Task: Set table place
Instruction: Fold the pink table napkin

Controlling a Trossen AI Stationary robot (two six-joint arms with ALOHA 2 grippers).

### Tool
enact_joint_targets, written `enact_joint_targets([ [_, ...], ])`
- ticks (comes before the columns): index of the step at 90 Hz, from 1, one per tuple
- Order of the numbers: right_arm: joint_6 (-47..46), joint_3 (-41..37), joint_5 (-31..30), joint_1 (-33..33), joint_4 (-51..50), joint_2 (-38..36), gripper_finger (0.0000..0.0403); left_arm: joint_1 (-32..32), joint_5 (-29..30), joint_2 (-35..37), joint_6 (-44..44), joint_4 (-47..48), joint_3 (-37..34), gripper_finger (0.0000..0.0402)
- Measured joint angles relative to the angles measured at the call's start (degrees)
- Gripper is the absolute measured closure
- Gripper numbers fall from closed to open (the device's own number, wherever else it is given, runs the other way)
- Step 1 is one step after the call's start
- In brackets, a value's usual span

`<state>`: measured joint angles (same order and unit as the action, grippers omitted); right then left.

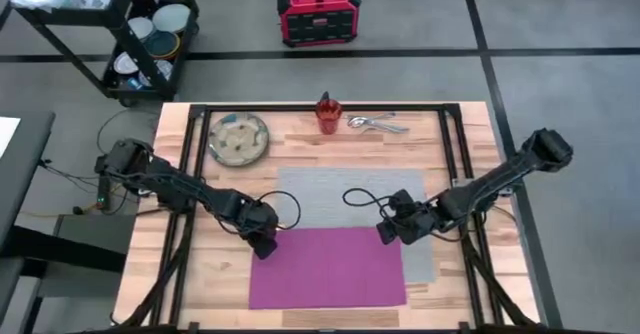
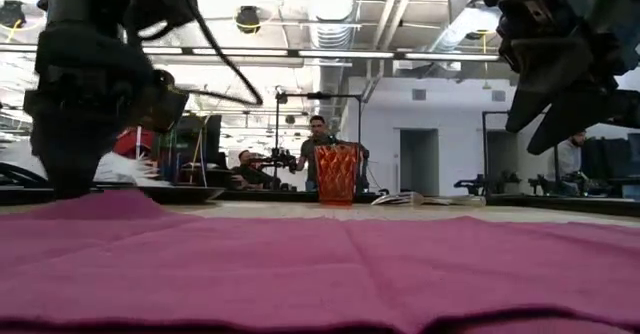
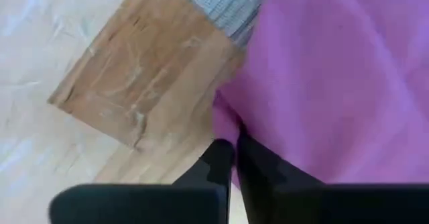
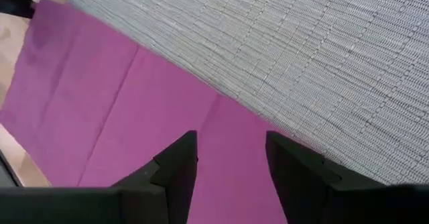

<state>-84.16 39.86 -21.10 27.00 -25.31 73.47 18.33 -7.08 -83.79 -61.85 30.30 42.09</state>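
Magenta napkin (image 1: 328, 267) lies spread over the mat (image 1: 352, 195), its far-left corner pinched by the left gripper (image 1: 266, 244), while the right gripper (image 1: 386, 232) hovers open above its far-right corner.

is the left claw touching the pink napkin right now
Touching. The left wrist view shows the left claw closed on the napkin edge, with cloth pinched between its fingers.

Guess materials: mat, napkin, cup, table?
Mat: grey woven fibre or vinyl, by its fine ribbed weave. Napkin: matte magenta cloth, with soft fold creases. Cup: translucent orange-red, faceted; glass or plastic, can't say which. Table: light wood, with visible grain and block joints.
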Motion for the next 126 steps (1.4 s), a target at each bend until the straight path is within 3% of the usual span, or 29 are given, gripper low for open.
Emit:
enact_joint_targets([
  [40, 0.1, 0.0, 0.0, 0.0, 0.2, 0.0, 0.0239, -0.3, 5.6, 13.4, -5.6, -2.9, 0.1, 0.0401],
  [50, 0.2, 0.0, 0.0, 0.0, 0.6, -0.1, 0.0239, -1.0, 5.8, 14.3, -6.4, -8.7, 0.1, 0.0401],
  [71, 1.8, 0.0, 0.0, -0.2, 0.2, -4.0, 0.0239, -6.2, 5.3, 13.0, -5.5, -30.7, 0.3, 0.0401],
  [97, 6.5, 0.0, -2.9, -4.7, -2.2, -13.1, 0.0239, -11.7, -3.6, -2.1, -2.7, -43.8, 8.0, 0.0401],
  [126, 11.2, 0.0, -3.0, -10.5, -4.7, -18.4, 0.0239, -14.0, -15.1, -26.3, 1.7, -48.0, 31.9, 0.0402],
])
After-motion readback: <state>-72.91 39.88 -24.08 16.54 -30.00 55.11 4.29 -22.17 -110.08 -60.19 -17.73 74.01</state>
